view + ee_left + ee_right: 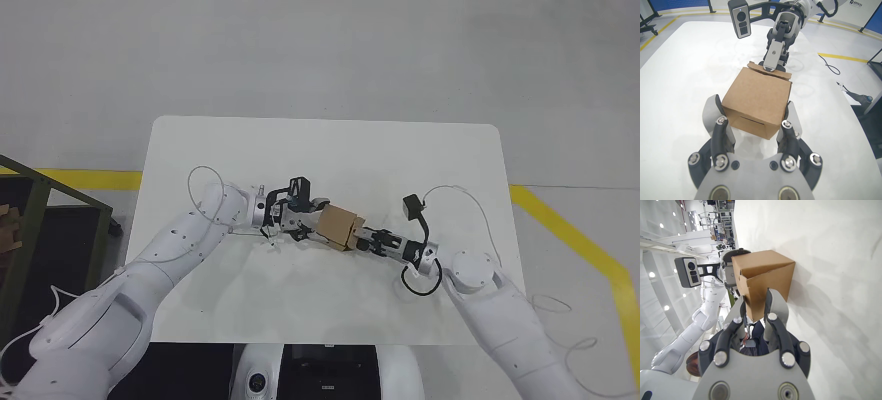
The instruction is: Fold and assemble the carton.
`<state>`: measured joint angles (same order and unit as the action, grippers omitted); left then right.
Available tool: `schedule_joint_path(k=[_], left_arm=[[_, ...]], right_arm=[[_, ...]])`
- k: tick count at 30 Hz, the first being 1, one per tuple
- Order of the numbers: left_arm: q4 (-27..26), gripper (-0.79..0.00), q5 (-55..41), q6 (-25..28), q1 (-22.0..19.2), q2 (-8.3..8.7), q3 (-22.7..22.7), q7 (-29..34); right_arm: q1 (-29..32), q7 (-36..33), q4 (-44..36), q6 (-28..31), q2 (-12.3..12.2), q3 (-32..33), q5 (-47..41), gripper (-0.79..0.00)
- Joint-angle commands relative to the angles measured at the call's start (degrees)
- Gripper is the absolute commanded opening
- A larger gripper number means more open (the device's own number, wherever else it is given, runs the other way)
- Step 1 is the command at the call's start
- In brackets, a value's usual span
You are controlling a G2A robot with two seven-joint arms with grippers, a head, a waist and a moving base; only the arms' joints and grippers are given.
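A brown carton [338, 225] is held in the air above the middle of the white table [450, 160]. My left gripper [303, 226] holds the carton's left end. In the left wrist view its fingers [715, 108] press both sides of the carton [757, 92], whose near face is tucked in with a slot. From the right, my right gripper [362, 238] is part open at a loose flap at the far end. In the right wrist view its fingers stand apart at that flap, and the carton [770, 275] is open at this end. The left wrist view shows the right gripper [770, 69] at the flap.
White table surface lies free below the carton. A dark green cart [20, 230] stands on the floor left of the table. Yellow floor tape [560, 215] runs past the table's right side. Thin white cables loop near both wrists.
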<state>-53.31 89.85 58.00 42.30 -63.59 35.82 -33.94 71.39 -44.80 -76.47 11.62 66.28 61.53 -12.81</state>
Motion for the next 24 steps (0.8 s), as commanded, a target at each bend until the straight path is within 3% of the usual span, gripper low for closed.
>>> schedule_joint_path(k=[1,24], left_arm=[[-0.07,-0.234,-0.04,0.0,0.02,0.01,-0.04,-0.02],[-0.02,-0.225,-0.47,0.0,-0.41,-0.04,-0.76,-0.24]], right_arm=[[0.1,0.31,-0.23,-0.15,-0.02,0.09,0.19,-0.616],[1.42,4.85,-6.64,-6.28,-0.26,-0.36,8.1,-0.634]])
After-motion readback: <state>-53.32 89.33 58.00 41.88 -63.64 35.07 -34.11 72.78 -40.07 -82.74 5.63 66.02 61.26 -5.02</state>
